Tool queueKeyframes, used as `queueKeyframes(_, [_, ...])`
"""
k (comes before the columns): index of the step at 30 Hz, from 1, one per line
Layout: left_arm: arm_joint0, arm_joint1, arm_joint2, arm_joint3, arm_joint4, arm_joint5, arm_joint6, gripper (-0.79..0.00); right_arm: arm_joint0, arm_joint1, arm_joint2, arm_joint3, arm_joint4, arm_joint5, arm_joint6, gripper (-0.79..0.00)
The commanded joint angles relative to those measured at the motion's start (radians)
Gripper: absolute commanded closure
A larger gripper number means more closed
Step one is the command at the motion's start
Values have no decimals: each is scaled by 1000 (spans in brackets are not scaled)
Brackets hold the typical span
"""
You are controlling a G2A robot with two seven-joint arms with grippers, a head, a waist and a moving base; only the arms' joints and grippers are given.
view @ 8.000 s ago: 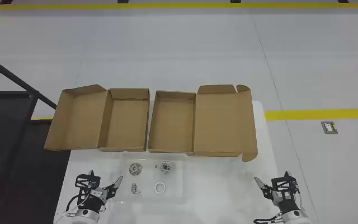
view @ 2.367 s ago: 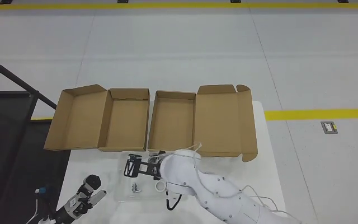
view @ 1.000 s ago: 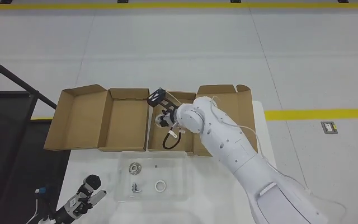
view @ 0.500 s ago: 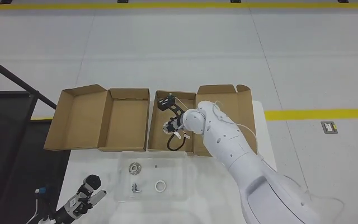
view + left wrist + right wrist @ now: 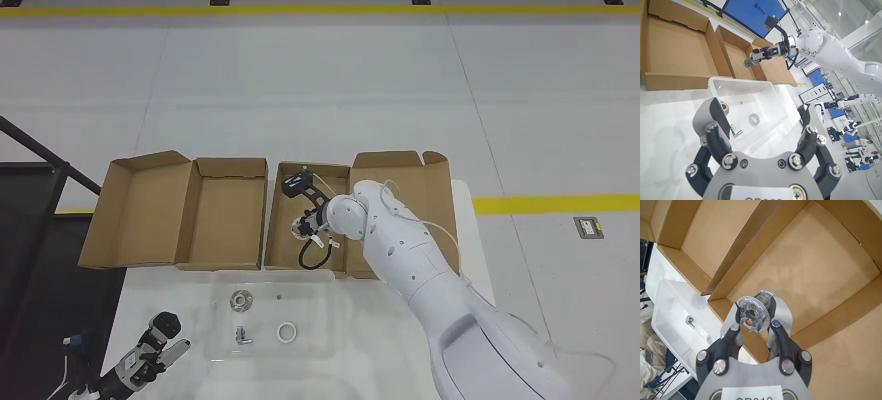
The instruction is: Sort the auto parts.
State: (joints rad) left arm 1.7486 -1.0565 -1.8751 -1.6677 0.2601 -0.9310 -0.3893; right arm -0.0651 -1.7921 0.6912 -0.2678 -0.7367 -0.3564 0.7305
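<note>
On a white table, the right gripper clamps a metal hub over the right box; the left gripper hangs spread beside a tray of loose parts.

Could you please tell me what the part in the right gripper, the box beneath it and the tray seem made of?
The silver flanged part in the right gripper looks like machined metal, matte grey with bright edges. The brown open box: corrugated cardboard, fluting shows along its rim. The translucent tray: probably plastic, glossy walls.
</note>
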Motion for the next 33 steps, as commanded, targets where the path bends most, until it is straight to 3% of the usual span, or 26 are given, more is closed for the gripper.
queueKeyframes(1, [0,0,0,0,0,0,0,-785,0,1,0,-2,0,0,0,0])
queueKeyframes(8, [0,0,0,0,0,0,0,-785,0,1,0,-2,0,0,0,-12])
queueKeyframes(9, [0,0,0,0,0,0,0,-785,0,1,0,-2,0,0,0,-191])
queueKeyframes(10, [0,0,0,0,0,0,0,-785,0,1,0,-2,0,0,0,0])
queueKeyframes(21, [0,0,0,0,0,0,0,-785,-36,32,56,32,66,-42,15,0])
queueKeyframes(30, [0,0,0,0,0,0,0,-785,-45,52,93,62,110,-7,64,0])
queueKeyframes(31, [0,0,0,0,0,0,0,-785,-46,54,95,63,114,-9,72,-15])
queueKeyframes(32, [0,0,0,0,0,0,0,-785,-46,56,97,65,115,-7,79,-249])
queueKeyframes(33, [0,0,0,0,0,0,0,-785,-47,57,98,64,115,-5,83,-360])
